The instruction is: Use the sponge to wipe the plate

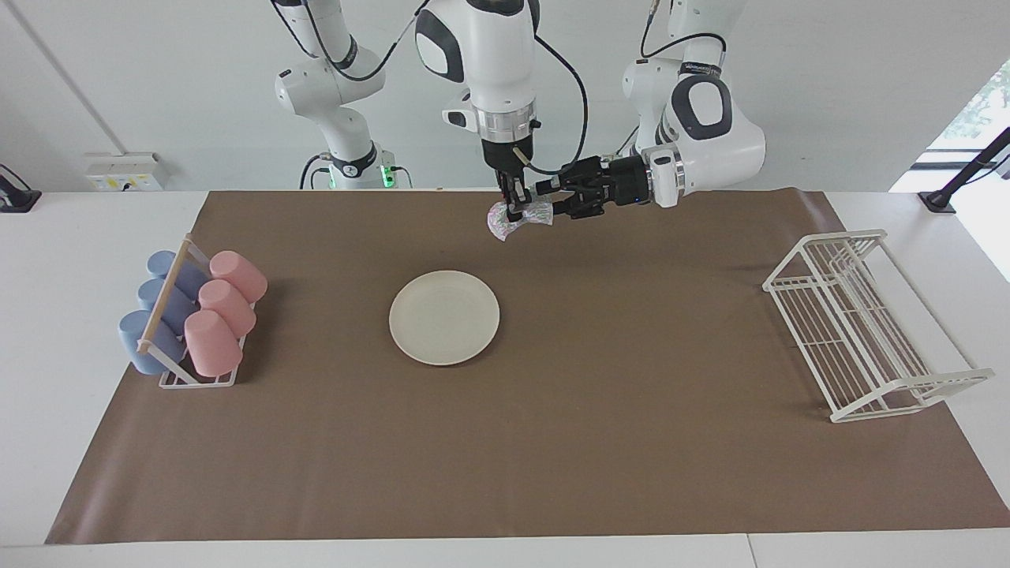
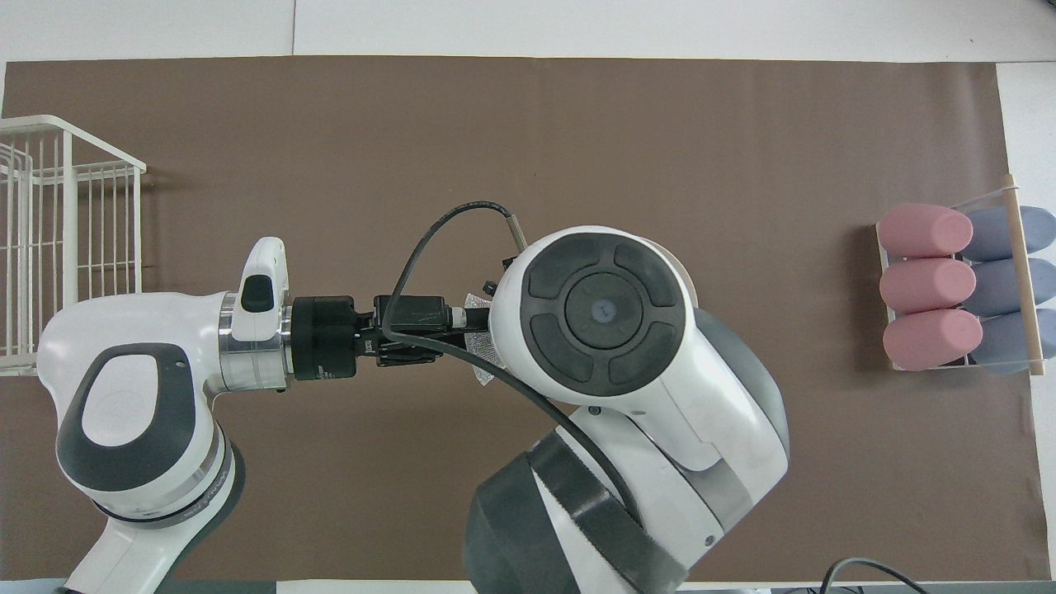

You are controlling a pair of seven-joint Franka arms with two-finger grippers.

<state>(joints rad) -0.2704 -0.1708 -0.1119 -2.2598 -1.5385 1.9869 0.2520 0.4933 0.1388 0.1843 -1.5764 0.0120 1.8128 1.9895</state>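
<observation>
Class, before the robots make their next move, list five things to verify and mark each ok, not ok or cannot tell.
1. Sponge gripped by right gripper: ok.
2. Left gripper brought up to the sponge: ok.
3. Left gripper's hold on the sponge secure: cannot tell.
4. Plate flat on the mat, nothing on it: ok.
5. Sponge touching the plate: not ok, it is up in the air.

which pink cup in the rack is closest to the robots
The pink cup at the end of the pink row nearest the robots. The other two pink cups lie beside it in the cup rack, each farther from the robots.
</observation>
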